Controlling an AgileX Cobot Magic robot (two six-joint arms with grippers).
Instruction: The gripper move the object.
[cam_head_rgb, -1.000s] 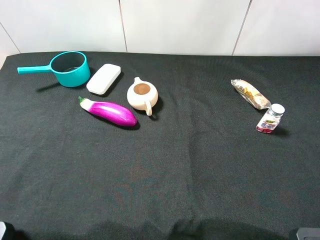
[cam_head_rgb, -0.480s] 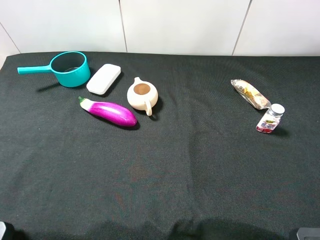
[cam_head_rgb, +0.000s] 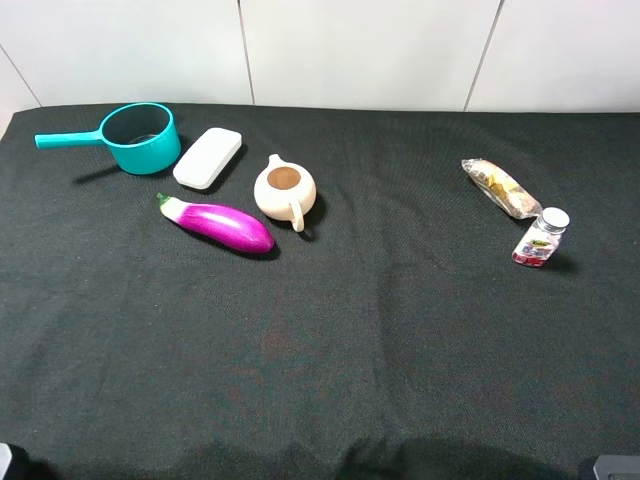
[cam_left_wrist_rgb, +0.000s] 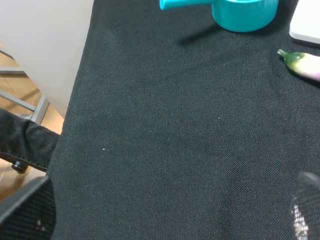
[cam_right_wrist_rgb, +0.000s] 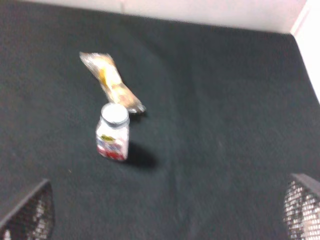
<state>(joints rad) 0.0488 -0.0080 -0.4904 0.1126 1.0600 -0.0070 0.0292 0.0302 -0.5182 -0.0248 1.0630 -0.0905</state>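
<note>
My right gripper (cam_right_wrist_rgb: 165, 210) hangs wide open and empty, well short of the long clear-wrapped pack of tan and yellow biscuits (cam_head_rgb: 500, 187) lying flat at the cloth's far right. The small silver-capped bottle (cam_right_wrist_rgb: 113, 131) stands just beside its near end (awkward). My left gripper (cam_left_wrist_rgb: 170, 212) is likewise spread and empty.

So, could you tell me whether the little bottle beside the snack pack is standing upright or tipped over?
Upright. The bottle stands on its base on the black cloth, silver cap on top, just clear of the snack pack.
</note>
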